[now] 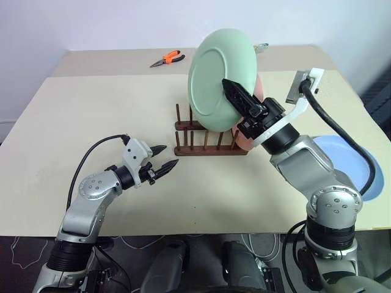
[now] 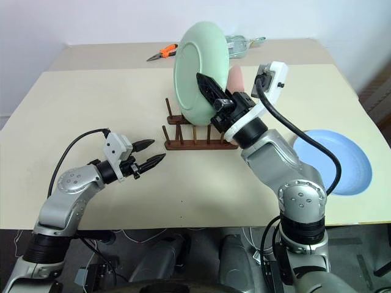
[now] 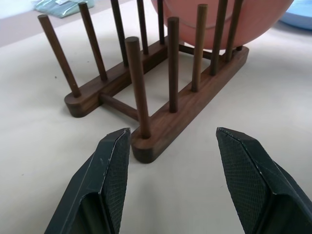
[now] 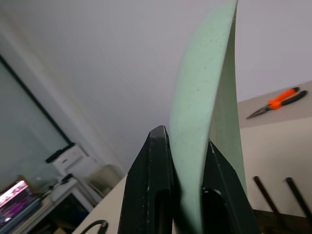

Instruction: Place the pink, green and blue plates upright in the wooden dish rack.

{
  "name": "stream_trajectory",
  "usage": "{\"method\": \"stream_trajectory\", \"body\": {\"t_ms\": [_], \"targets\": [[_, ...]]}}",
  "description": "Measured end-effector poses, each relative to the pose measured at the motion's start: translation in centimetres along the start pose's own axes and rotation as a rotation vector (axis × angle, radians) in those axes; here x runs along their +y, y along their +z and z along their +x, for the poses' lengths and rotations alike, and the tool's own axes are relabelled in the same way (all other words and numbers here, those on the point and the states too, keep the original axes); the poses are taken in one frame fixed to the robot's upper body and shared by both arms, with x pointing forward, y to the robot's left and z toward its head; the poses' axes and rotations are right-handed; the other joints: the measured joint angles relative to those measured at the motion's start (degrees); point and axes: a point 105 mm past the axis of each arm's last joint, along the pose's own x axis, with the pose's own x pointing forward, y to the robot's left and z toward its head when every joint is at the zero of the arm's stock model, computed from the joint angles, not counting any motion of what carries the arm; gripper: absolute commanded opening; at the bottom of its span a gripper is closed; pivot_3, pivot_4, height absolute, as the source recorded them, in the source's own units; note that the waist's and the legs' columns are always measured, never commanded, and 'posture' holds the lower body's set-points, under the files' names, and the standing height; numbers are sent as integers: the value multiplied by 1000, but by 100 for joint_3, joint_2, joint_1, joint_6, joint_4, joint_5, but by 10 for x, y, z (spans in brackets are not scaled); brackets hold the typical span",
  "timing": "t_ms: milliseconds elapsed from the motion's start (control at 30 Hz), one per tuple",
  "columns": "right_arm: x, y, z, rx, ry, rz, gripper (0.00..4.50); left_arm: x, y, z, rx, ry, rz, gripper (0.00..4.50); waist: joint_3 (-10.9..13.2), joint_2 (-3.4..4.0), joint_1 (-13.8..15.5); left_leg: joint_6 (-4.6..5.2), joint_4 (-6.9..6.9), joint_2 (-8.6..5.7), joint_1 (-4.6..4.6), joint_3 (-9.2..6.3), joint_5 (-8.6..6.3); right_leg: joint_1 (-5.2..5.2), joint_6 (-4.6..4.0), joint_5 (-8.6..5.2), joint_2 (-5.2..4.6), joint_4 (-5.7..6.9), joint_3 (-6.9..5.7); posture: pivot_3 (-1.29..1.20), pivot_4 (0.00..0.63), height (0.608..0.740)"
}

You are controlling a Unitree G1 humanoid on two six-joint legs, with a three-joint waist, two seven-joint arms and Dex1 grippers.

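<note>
Pinching green plate [image 1: 219,79], right jaws [image 1: 235,93] (left jaws [image 1: 164,157] apart).

Three plates: green [image 1: 217,76], pink [image 3: 219,19], blue [image 2: 336,160]; one rack [image 1: 204,141]; one pliers [image 1: 167,58].

green plate [image 1: 215,82] above rack [image 1: 204,139], pink plate [image 3: 219,22] racked

Bright, even light falls from overhead, casting soft, short shadows under the wooden dish rack [image 1: 204,144] and arms. No glare shows. The green plate [image 4: 204,122] looks slightly soft up close, perhaps out of focus.
</note>
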Motion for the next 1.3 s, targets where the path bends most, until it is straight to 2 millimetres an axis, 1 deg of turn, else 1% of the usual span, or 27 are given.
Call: {"method": "stream_trajectory", "body": {"t_ms": [133,267,433,533,867,967,1067,1167,1300], "targets": [[-6,-2,1,10,-45,-32,27,-1,0,0,-2,-7,-8,2871,0,0,-1,-1,0,1,0,0,0,1,-1,0,1,0,1,0,150,738],[-16,-10,3,42,-107,-47,27,-2,0,0,-2,-15,-8,2871,0,0,-1,-1,0,1,0,0,0,0,-1,0,1,0,1,0,150,738],[-18,-12,4,45,-134,-67,27,-3,0,1,-2,-24,-8,2871,-2,1,-1,-2,2,2,2,0,1,0,-3,2,3,0,1,0,150,738],[-26,-16,4,69,-179,-78,27,-5,-1,1,-1,-32,-8,2871,-2,1,-1,-2,2,2,2,1,1,0,-5,2,4,0,3,0,150,738],[-27,-19,6,96,-199,-101,27,-7,-1,0,-8,-44,-1,2871,-1,2,0,-3,-2,3,2,0,2,0,-4,2,4,0,3,0,150,738],[-26,-20,8,118,-195,-121,1202,-7,-2,0,-9,-45,-4,2871,-1,2,0,-3,-2,3,2,0,2,0,-5,2,4,-1,3,0,150,738],[-27,-20,9,131,-198,-145,2719,-7,-2,1,-12,-45,-6,2871,-1,1,0,-3,-2,3,2,0,2,0,-4,2,5,-1,3,0,150,738],[-27,-13,13,124,-190,-251,4254,-8,-3,1,-12,-45,-8,2871,-1,2,-4,-3,-2,3,2,2,2,1,-4,2,5,-1,3,0,150,738],[-22,2,19,91,-138,-398,4254,-9,-5,1,-9,-45,-15,2871,-1,1,-1,-3,-2,3,2,3,2,1,-4,2,5,-2,2,0,150,738]]}}
